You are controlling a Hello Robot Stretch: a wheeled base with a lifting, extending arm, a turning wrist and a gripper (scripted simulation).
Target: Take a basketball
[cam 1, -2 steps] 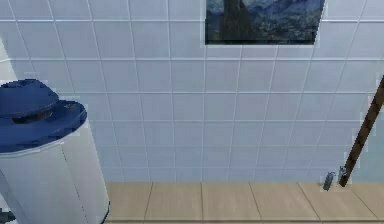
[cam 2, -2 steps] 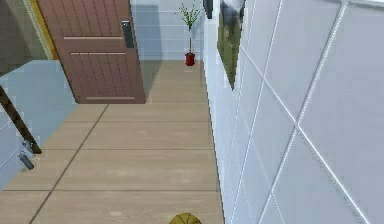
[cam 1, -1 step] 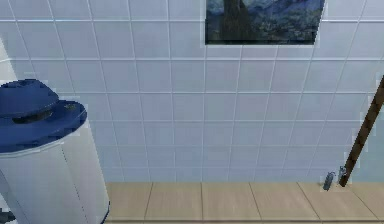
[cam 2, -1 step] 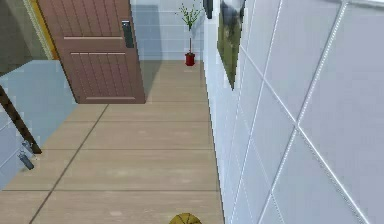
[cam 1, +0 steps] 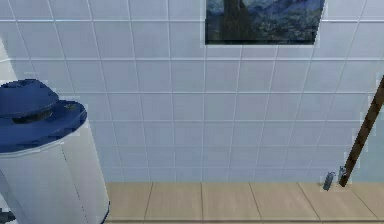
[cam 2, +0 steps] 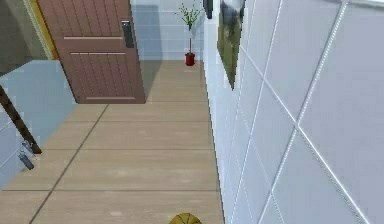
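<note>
- Basketball: my best candidate is a rounded tan shape point(cam 2: 183, 219) at the arm side view's bottom edge. It lies on the wood floor point(cam 2: 130, 150) near the foot of the tiled wall point(cam 2: 300, 130). Too little of it shows for me to be sure.
- Handling, as I judge it: a basketball is light for its bulk, firm with a little give, and not fragile. Its pebbled skin should grip well enough, but it is round and will roll off at a nudge.
- Where to hold: I'd want the fingers across its widest part, level with the middle. Any higher or lower and it would likely squirt out. The wall beside it may stop it rolling away.
- Fingers: I cannot tell their state, or what they touch.
- Elsewhere: ahead I see a white bin point(cam 1: 50, 170) with a blue lid and a dark upright trim by the tiles. To the arm side stands a brown door point(cam 2: 95, 50).
</note>
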